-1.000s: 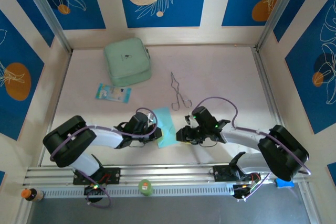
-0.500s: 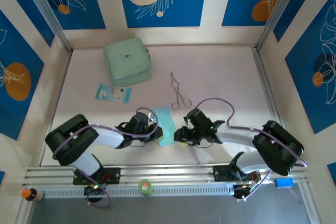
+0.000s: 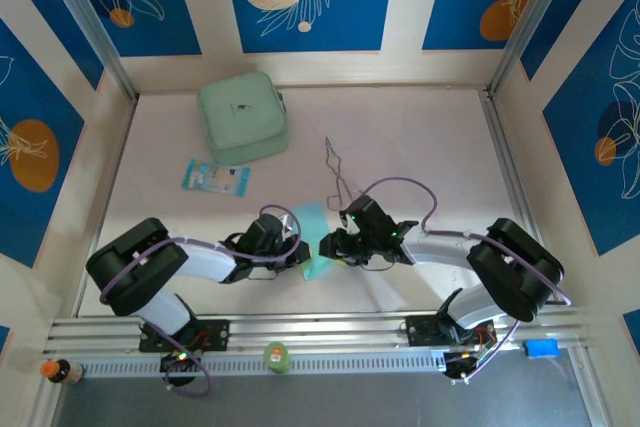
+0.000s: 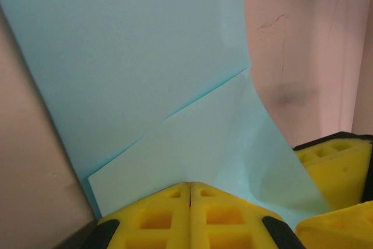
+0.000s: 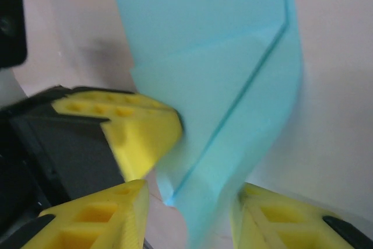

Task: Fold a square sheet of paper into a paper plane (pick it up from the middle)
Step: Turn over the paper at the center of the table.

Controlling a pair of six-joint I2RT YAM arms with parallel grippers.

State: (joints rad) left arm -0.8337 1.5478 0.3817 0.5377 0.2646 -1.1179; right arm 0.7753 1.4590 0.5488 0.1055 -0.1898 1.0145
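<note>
- Right pincer [image 3: 326, 245]: shifted left since earlier; jaws apart, straddling the square sheet of paper [image 3: 312, 230].
- Left pincer [image 3: 300, 252]: clamped on the sheet's left edge.

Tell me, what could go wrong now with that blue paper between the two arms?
1. The left tool, shut, sits on a folded flap of the thin cyan square sheet of paper; if it slips, the fold may spring open or crease crooked.
2. The right tool stands open astride the sheet's upcurled side, close to the left one; the two might collide.
3. The slim metal tongs lie just beyond the right arm and could get nudged.
</note>
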